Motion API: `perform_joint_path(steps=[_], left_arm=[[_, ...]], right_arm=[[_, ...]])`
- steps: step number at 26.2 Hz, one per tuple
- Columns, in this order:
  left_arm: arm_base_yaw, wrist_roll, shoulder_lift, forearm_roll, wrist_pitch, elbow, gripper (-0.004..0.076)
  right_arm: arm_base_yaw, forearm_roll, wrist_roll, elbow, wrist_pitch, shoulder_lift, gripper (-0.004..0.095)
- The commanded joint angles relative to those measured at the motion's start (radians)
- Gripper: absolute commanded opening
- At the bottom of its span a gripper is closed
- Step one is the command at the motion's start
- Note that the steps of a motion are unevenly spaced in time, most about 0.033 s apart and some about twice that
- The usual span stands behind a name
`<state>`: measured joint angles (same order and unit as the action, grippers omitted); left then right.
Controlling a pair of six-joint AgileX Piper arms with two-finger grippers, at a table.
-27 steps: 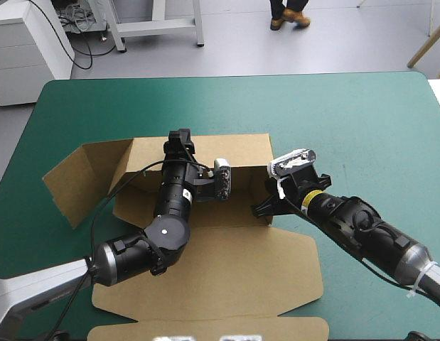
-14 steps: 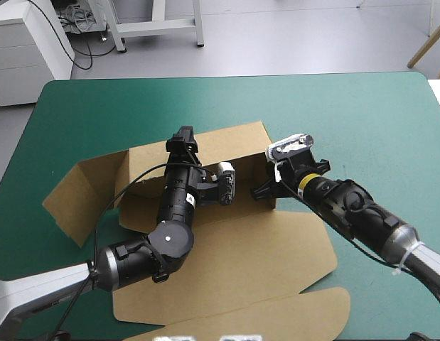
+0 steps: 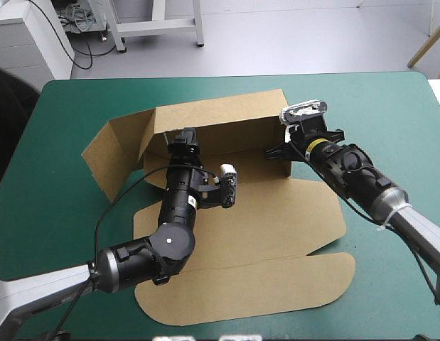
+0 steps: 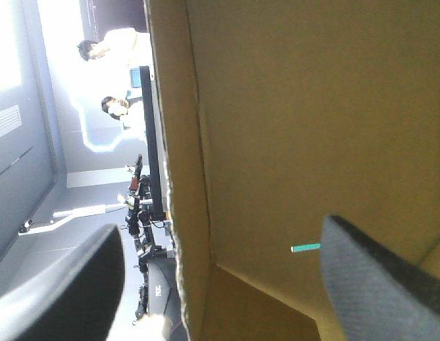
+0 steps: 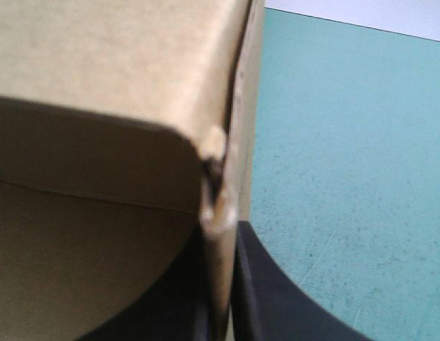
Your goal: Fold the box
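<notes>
Roughly at the middle of the teal-green table (image 3: 379, 106) lies the brown box (image 3: 276, 220). Its back wall is raised, a side flap splays out toward the table's left edge, and the wide lid lies flat toward the near edge. The left gripper (image 3: 183, 138) reaches into the back left corner. In its wrist view its black fingers (image 4: 56, 291) stand well apart, with the edge of a raised wall between them. The right gripper (image 3: 282, 150) is at the box's right end wall, its fingers pinched together on that board.
</notes>
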<state>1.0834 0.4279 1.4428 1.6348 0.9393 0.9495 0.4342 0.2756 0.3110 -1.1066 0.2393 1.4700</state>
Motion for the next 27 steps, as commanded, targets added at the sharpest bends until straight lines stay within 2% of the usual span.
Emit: perform_joint_path(steps=[1, 2, 3, 4, 6, 7, 8, 10, 12, 15, 20, 23, 27], left_arm=[[0.007, 0.005, -0.037, 0.009, 0.031, 0.024, 0.0381], [0.007, -0.022, -0.037, -0.022, 0.031, 0.024, 0.0276], [0.007, -0.096, -0.037, -0.075, 0.031, 0.024, 0.0041], [0.007, -0.164, -0.037, -0.106, 0.029, 0.024, 0.0002], [0.001, -0.439, -0.037, -0.307, 0.025, 0.066, 0.0015], [-0.019, -0.612, -0.037, -0.481, 0.03, 0.13, 0.0015], [-0.038, -0.71, -0.037, -0.6, 0.039, 0.177, 0.0015], [-0.087, -0.865, -0.037, -0.81, 0.071, 0.278, 0.0015], [-0.164, -0.945, -0.037, -1.032, 0.112, 0.399, 0.0015], [-0.301, -0.982, -0.037, -1.237, 0.162, 0.577, 0.0015], [-0.587, -0.958, -0.037, -1.431, 0.183, 0.786, 0.0014], [-0.775, -0.924, -0.037, -1.548, 0.188, 0.846, 0.0014], [-1.05, -0.778, -0.03, -1.678, 0.205, 0.843, 0.0014]], right_arm=[[-0.007, 0.004, 0.002, -0.04, -0.091, -0.037, -0.0014], [-0.007, 0.004, 0.002, -0.04, -0.091, -0.037, -0.0014], [-0.007, 0.004, 0.002, -0.04, -0.091, -0.037, -0.0014], [-0.007, 0.004, 0.002, -0.04, -0.091, -0.037, -0.0014], [-0.007, 0.004, 0.002, -0.04, -0.093, -0.037, -0.0014], [-0.007, 0.002, 0.002, -0.04, -0.093, -0.037, -0.0014], [-0.007, 0.0, 0.002, -0.04, -0.093, -0.037, -0.0014], [-0.007, -0.007, 0.005, -0.04, -0.091, -0.037, -0.0014], [-0.007, -0.007, 0.005, -0.04, -0.091, -0.037, -0.0014], [-0.007, -0.024, 0.005, -0.04, -0.091, -0.037, -0.0014], [-0.007, -0.026, 0.005, -0.04, -0.078, -0.037, -0.0014], [-0.007, -0.026, 0.005, -0.04, -0.069, -0.037, -0.0014], [-0.007, -0.026, 0.005, -0.04, -0.067, -0.037, -0.0014]])
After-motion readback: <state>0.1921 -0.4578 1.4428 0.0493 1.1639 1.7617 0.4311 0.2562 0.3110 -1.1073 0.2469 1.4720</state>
